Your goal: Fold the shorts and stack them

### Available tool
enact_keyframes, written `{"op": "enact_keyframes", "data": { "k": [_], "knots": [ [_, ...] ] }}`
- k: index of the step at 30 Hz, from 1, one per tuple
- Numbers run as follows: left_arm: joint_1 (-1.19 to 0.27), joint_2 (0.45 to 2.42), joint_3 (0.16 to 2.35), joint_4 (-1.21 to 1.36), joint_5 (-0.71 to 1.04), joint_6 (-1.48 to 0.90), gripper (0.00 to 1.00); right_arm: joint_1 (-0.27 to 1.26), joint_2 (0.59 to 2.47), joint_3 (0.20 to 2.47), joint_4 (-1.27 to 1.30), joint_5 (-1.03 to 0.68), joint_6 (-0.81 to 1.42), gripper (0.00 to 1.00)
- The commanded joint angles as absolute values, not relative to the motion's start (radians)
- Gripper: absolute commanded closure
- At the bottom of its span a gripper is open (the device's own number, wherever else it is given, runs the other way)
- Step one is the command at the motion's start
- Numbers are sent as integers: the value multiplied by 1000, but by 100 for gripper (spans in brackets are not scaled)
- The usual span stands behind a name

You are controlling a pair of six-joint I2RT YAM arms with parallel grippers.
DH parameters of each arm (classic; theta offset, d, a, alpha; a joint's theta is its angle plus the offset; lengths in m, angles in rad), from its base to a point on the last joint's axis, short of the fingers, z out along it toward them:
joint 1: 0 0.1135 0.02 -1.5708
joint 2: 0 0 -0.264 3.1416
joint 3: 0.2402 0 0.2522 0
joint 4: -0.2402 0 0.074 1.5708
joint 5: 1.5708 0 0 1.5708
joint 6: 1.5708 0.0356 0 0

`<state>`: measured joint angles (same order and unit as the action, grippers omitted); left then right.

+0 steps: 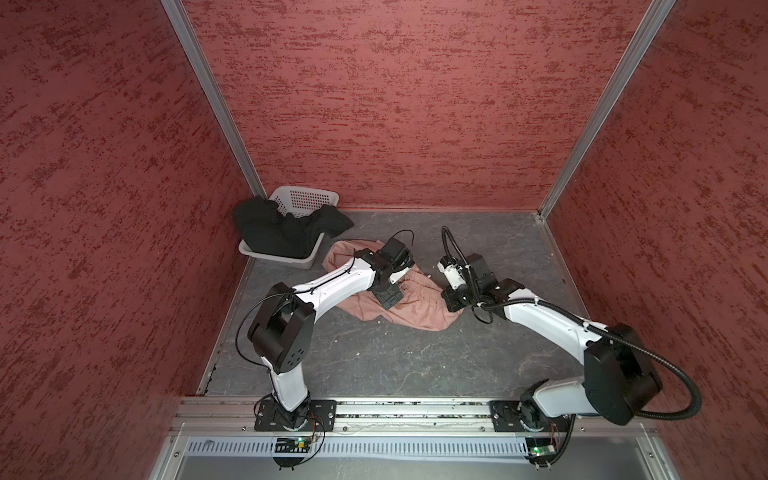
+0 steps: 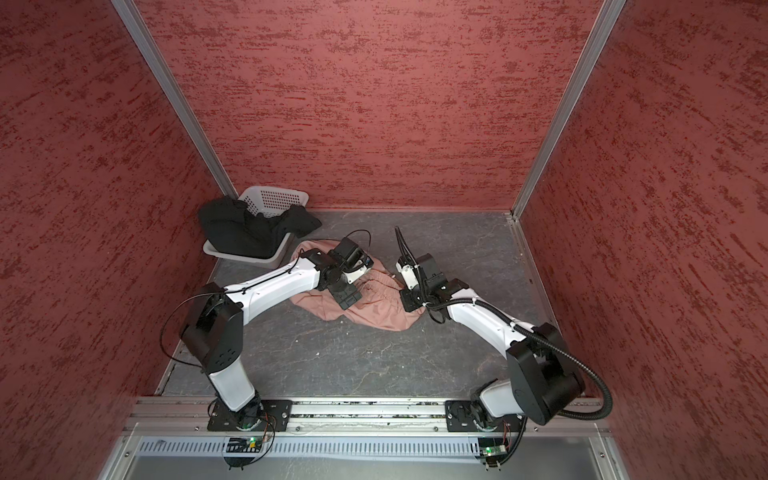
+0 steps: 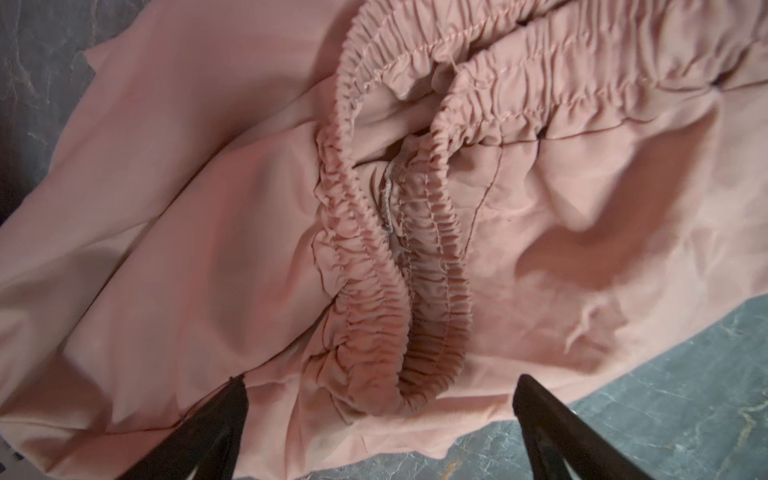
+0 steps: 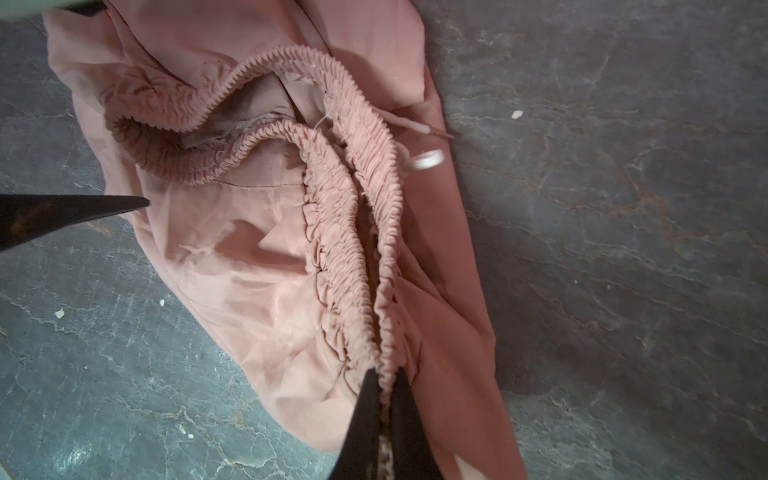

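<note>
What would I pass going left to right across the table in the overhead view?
In a top view: black shorts, heaped in the basket → left gripper → right gripper. The pink shorts spread beneath both grippers, so they are left out.

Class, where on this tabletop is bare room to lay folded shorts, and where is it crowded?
Bare: the near stretch of grey marbled tabletop between the crumpled dusty pink shorts and the aluminium rail; also the far right corner behind the right arm. Crowded: the far left corner, with the white perforated basket and black shorts, and the middle.
</note>
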<state>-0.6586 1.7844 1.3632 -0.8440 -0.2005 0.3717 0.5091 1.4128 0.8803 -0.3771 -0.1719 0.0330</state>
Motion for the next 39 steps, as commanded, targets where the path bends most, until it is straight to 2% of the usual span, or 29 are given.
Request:
{"op": "enact_keyframes", "data": {
  "k": [1,3,6,11,15,19,25,30,35,39],
  "knots": [
    [-650,1809,1394,-824,-198,417,5,498,1391,867,-333,-206,35,100],
    [-648,1832,1400,-826,-237,426,8,497,1385,861,-326,-203,38,100],
    [-634,1863,1420,-826,-249,425,22,495,1375,847,-307,-207,48,100],
    [-614,1885,1435,-851,-234,420,28,485,1347,846,-300,-217,66,100],
    [-612,1854,1449,-879,-145,405,28,471,1319,842,-287,-236,71,98],
    [-615,1845,1470,-943,-69,386,23,457,1306,839,-284,-248,71,97],
    [-602,1832,1488,-1060,-30,362,22,450,1302,833,-282,-259,71,96],
    [-584,1859,1489,-1037,-74,374,17,449,1311,834,-267,-271,79,96],
    [-586,1912,1513,-987,-88,390,19,448,1313,835,-262,-278,84,96],
    [-592,1925,1519,-966,-80,396,33,447,1305,836,-262,-272,88,96]
  ]
}}
